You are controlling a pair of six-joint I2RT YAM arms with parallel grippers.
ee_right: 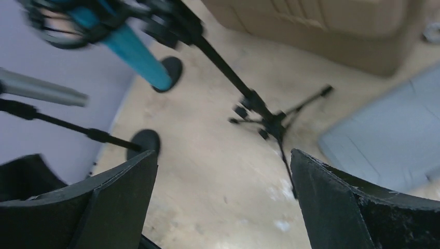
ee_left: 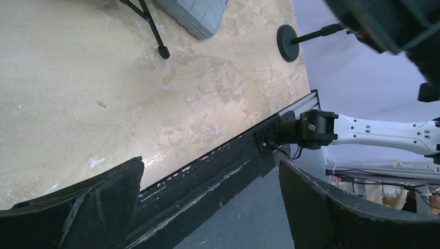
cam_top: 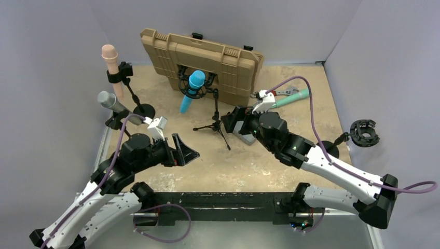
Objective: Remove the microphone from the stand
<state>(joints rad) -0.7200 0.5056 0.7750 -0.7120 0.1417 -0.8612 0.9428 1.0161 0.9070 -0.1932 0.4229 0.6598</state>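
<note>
A blue microphone (cam_top: 192, 91) hangs tilted in a black shock mount on a tripod stand (cam_top: 216, 122) at mid table; in the right wrist view the blue microphone (ee_right: 129, 49) is at upper left and the tripod stand (ee_right: 259, 111) is ahead. My right gripper (cam_top: 233, 122) is open beside the tripod's right side and holds nothing; its fingers (ee_right: 224, 153) frame bare table. My left gripper (cam_top: 184, 150) is open and empty, raised at left of centre, its jaws (ee_left: 211, 163) over bare table. A peach microphone (cam_top: 111, 59) and a grey microphone (cam_top: 111, 102) sit on stands at left.
A tan hard case (cam_top: 207, 59) stands upright behind the tripod. A teal microphone (cam_top: 290, 97) lies at back right by a wrench. A grey pad (cam_top: 244, 136) lies under my right wrist. An empty clip stand (cam_top: 365, 132) is at far right. Grey walls enclose the table.
</note>
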